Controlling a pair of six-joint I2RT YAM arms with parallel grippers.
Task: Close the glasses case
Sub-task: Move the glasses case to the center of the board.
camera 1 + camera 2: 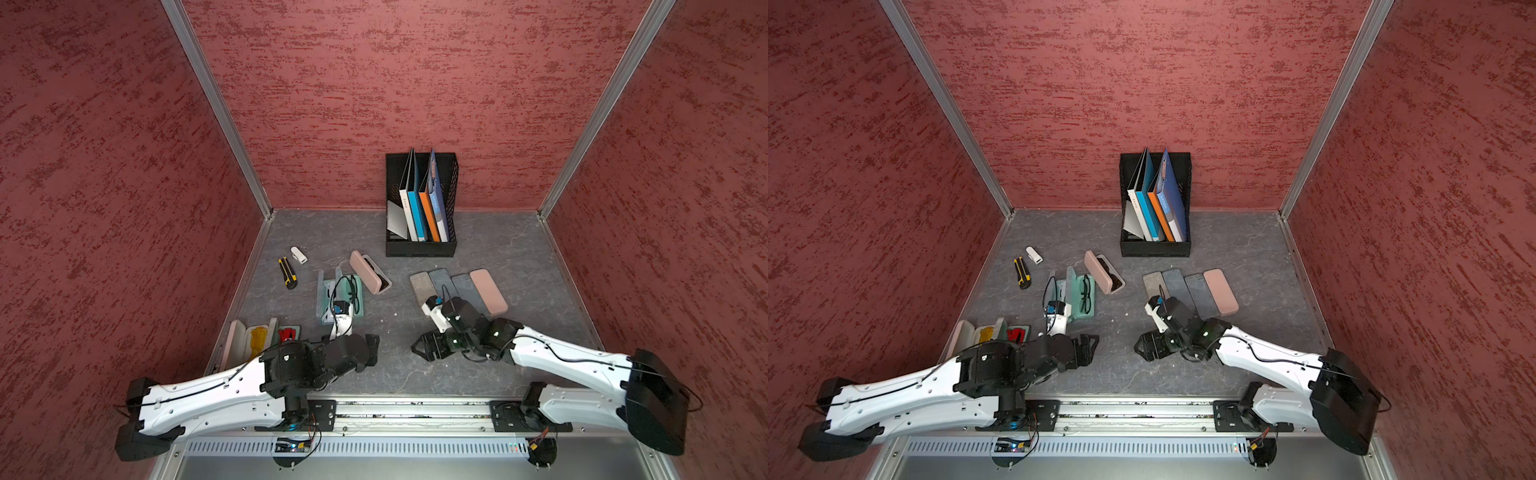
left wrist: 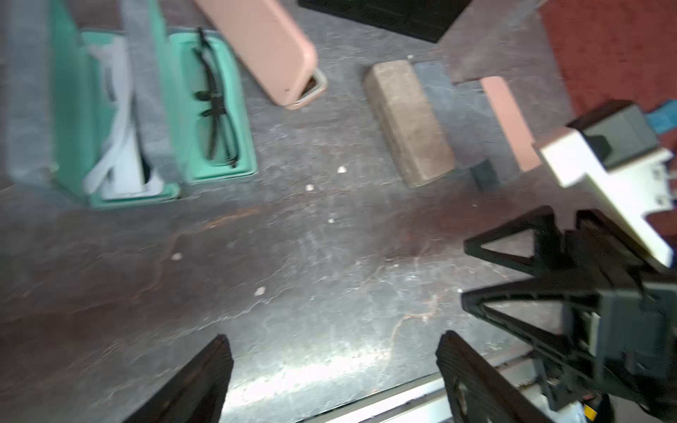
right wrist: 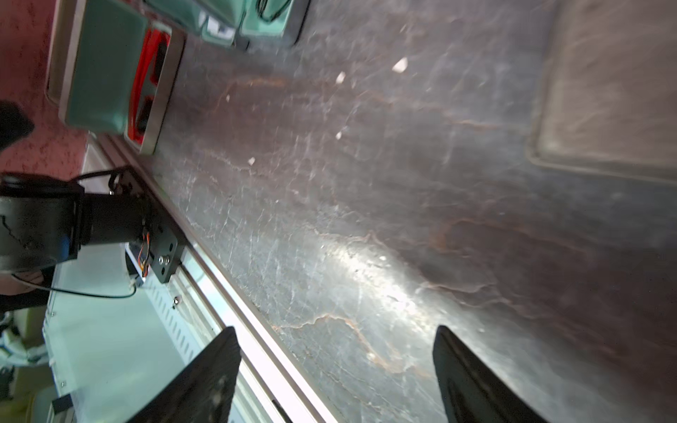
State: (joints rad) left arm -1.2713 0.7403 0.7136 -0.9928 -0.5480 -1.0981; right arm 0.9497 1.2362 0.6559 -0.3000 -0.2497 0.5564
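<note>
Left of file holder point(image 1: 419, 249), nearer me: teal glasses case point(image 2: 183, 110) open | likely light, rigid; I'd press lid point(image 2: 146, 91) at free edge | my left gripper point(image 2: 333, 340), right gripper point(image 3: 335, 329) wide apart, empty.

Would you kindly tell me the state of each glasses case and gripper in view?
Pink case near the file holder, open, lid raised.
Teal case with black glasses, open.
Teal case beside it, open.
Case with yellow glasses, open.
Case with red glasses, open.
Brown case, closed.
Two grey cases, closed.
Pink case at the row's end, closed.
Left gripper, open, empty.
Right gripper, open, empty.
</note>
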